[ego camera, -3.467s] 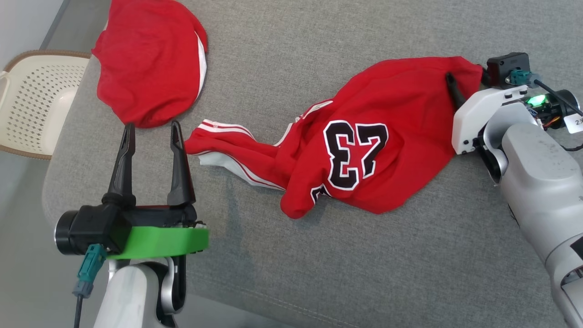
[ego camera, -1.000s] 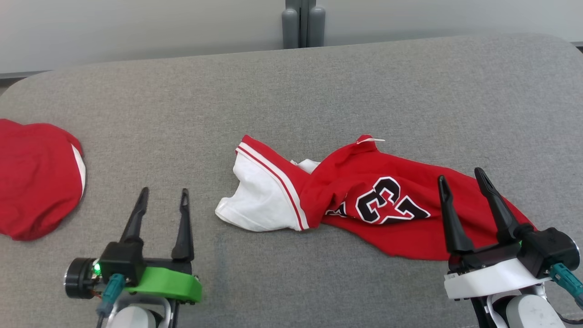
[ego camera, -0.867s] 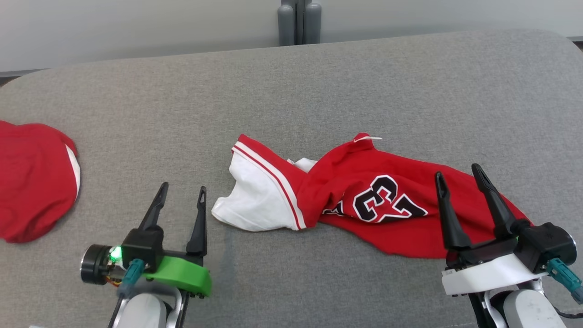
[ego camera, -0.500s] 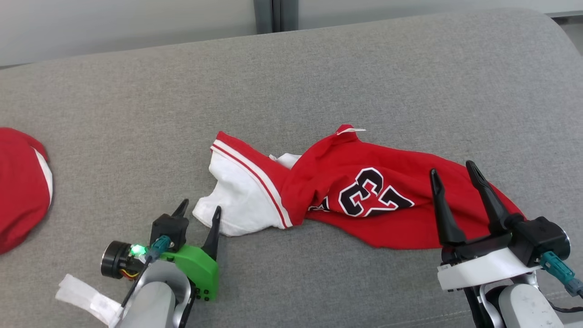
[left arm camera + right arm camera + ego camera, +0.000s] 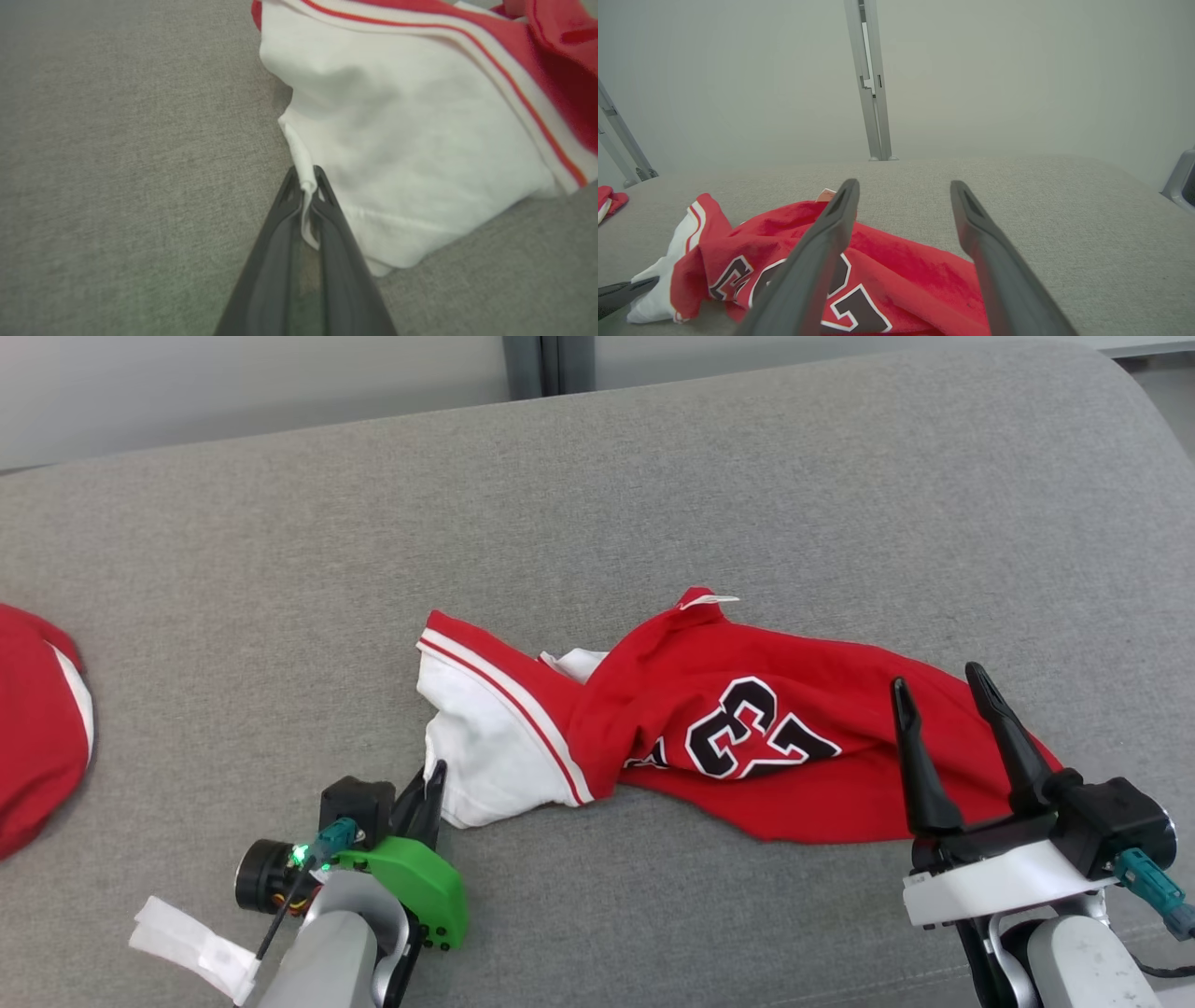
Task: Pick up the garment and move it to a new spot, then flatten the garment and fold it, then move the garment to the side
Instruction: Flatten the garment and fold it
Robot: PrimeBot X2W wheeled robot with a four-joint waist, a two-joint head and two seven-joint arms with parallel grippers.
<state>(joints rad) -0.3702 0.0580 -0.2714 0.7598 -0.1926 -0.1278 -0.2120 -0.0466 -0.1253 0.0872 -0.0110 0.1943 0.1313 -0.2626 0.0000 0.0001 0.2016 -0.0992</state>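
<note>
The left hand clenches a white corner of the crumpled red-and-white jersey, probably to pull it flat; the right hand hovers released over its red end.

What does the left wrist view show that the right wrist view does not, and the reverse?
Left wrist view: the left pincer shut on a fold of the jersey at its white edge, with the stitched hem seen close.
Right wrist view: the open right pincer over the red part, the black number, a grey post at the wall, and a second red garment far left.
Both: the jersey's white panel with red stripes, and the grey upholstered surface.
</note>
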